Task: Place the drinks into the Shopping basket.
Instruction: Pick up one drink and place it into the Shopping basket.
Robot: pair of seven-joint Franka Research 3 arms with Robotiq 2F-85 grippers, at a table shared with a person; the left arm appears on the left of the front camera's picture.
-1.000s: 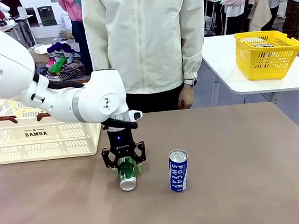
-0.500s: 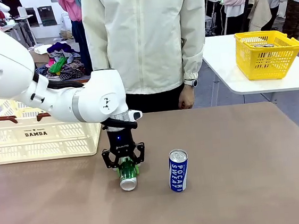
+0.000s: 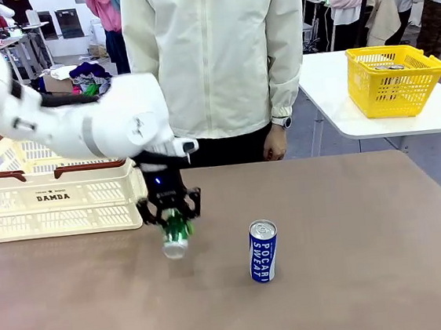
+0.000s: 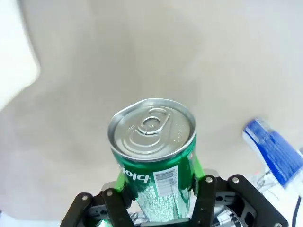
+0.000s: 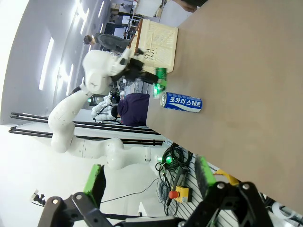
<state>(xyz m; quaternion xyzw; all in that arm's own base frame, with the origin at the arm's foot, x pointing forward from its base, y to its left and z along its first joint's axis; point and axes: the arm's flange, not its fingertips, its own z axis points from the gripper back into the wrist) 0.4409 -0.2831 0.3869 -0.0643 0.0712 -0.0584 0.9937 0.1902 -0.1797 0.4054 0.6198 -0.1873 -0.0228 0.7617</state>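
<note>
Green can (image 3: 175,239) hangs clear of the brown table (image 3: 358,269), pinched across its body by the left gripper (image 3: 174,222). It tilts with its silver end toward the camera, and its shadow falls on the tabletop beneath. It is just off the right front corner of the basket (image 3: 51,200), which sits at the table's left edge with its DAMDA label facing forward.

From the left wrist, the green pads (image 4: 197,169) press both sides of the can, and the pull-tab end faces the wrist camera.

Blue can (image 3: 263,251) stands upright on the table, to the right of the held can and apart from it, with its white lettering readable.

In the right wrist view, the right gripper (image 5: 149,178) is spread wide with nothing between its pads, off the near edge of the table and well away from both cans.

A person in a cream jacket stands at the far side, one hand (image 3: 273,144) hanging by the table edge. A yellow basket (image 3: 394,77) sits on a separate white table behind on the right.
</note>
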